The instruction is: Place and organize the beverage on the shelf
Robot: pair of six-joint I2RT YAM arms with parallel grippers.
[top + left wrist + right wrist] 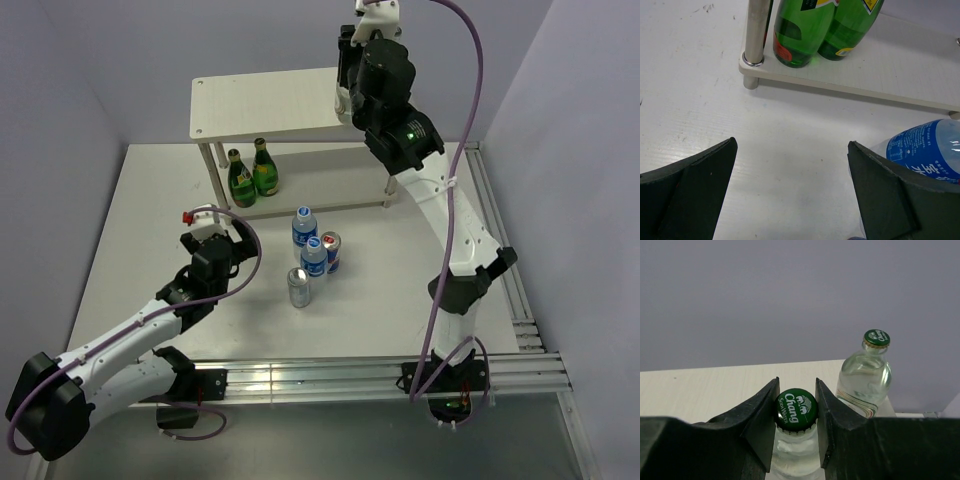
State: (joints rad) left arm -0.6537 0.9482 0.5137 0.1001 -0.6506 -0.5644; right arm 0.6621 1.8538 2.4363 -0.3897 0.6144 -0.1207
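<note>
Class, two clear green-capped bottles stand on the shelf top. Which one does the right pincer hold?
The nearer bottle, its cap clamped in the right pincer; the other bottle stands free, farther back.

White table [700, 100], lilac wall [790, 290]!
Scuffed table under left gripper [792, 145], wall beyond right gripper [796, 385], aluminium rails [350, 375] at the table's near edge.
</note>
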